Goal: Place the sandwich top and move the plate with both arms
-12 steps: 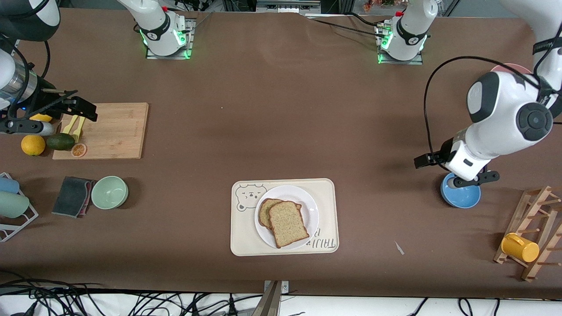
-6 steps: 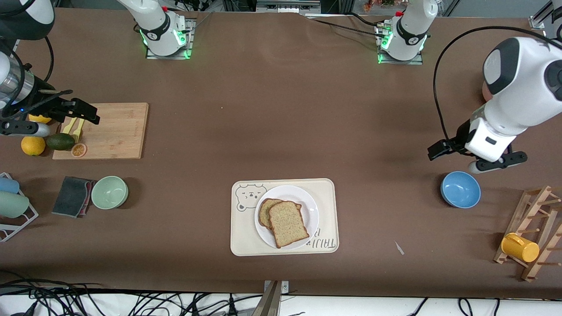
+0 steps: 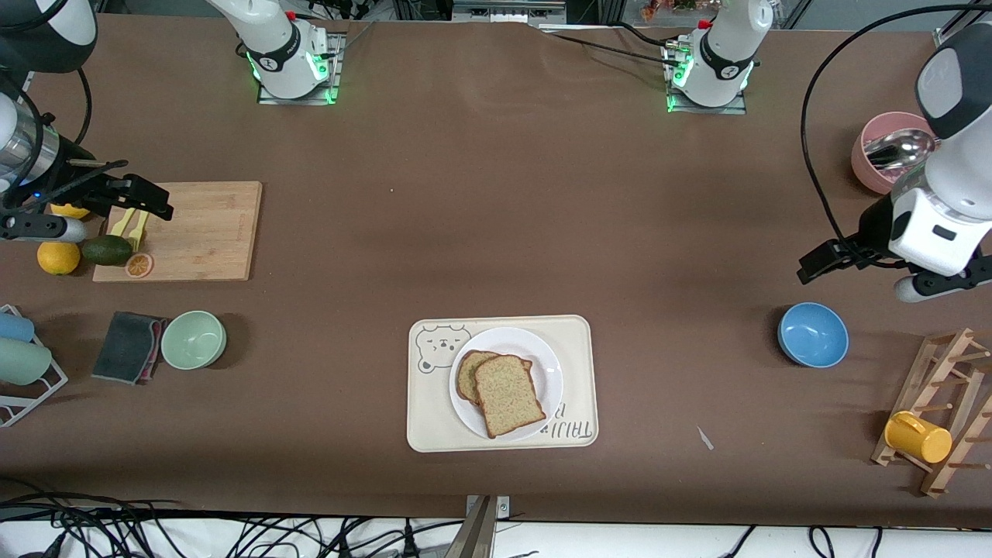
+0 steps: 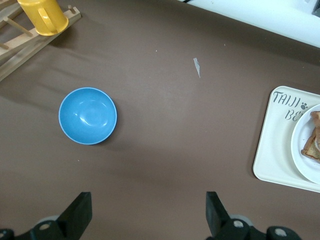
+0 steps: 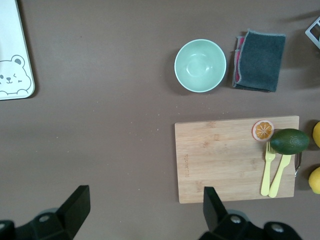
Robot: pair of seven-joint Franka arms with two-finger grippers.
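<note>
The sandwich top (image 3: 508,395), a tan speckled slice with a brown crust, lies on the white plate (image 3: 546,364), partly over another slice (image 3: 467,372). The plate sits on the cream bear-print tray (image 3: 577,341). My left gripper (image 3: 891,267) is open and empty, up over bare table beside the blue bowl (image 3: 812,335). In the left wrist view its gripper (image 4: 147,210) stands wide apart, with the plate's edge (image 4: 300,145) at the frame's side. My right gripper (image 3: 93,209) is open and empty over the cutting board's end; the right wrist view (image 5: 145,205) shows nothing between its jaws.
A cutting board (image 3: 201,229) holds a yellow fork and knife, an orange slice and an avocado (image 3: 107,249), with citrus fruit beside it. A green bowl (image 3: 193,339) and grey cloth (image 3: 128,346) lie nearer. A pink bowl (image 3: 883,159), wooden rack (image 3: 949,403) and yellow mug (image 3: 917,437) stand at the left arm's end.
My left gripper has risen off the blue bowl and swung toward the left arm's end of the table, uncovering the pink bowl. The right arm has barely moved. The bread and plate are unchanged.
</note>
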